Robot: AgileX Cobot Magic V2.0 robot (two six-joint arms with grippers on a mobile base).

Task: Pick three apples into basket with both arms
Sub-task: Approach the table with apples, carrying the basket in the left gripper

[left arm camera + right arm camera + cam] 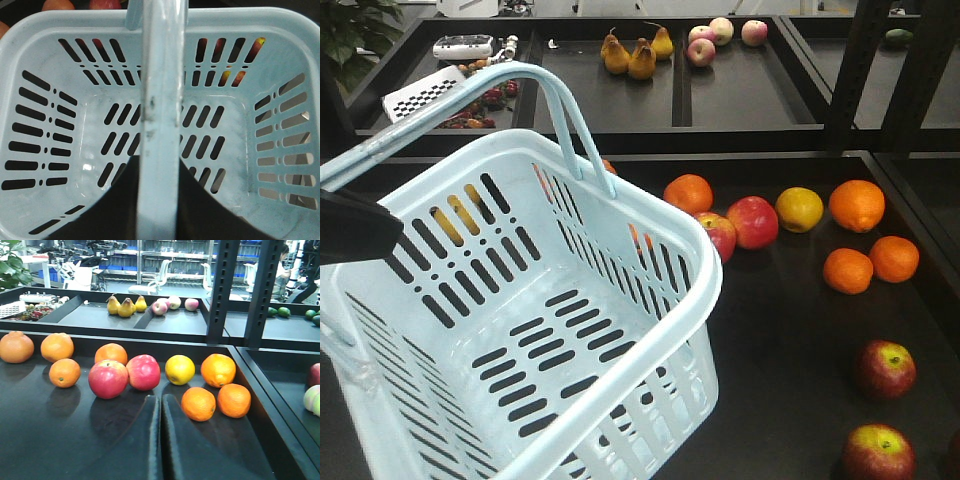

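Observation:
The pale blue basket [520,300] hangs tilted at the left with nothing in it. My left gripper [159,200] is shut on its hoop handle [160,100], which runs between the black fingers. Two dark red apples [885,368] [878,452] lie on the black shelf at the front right, well apart from the basket. Two brighter red apples [752,221] [108,378] sit side by side mid-shelf. My right gripper [160,400] is shut on nothing, low over the shelf well in front of that pair. It does not show in the front view.
Several oranges [857,204] and a yellow fruit [799,208] lie around the red pair. The back shelf holds pears [640,55] and pale pink apples [720,35]. A black upright post [222,285] and raised shelf walls [260,380] bound the right side.

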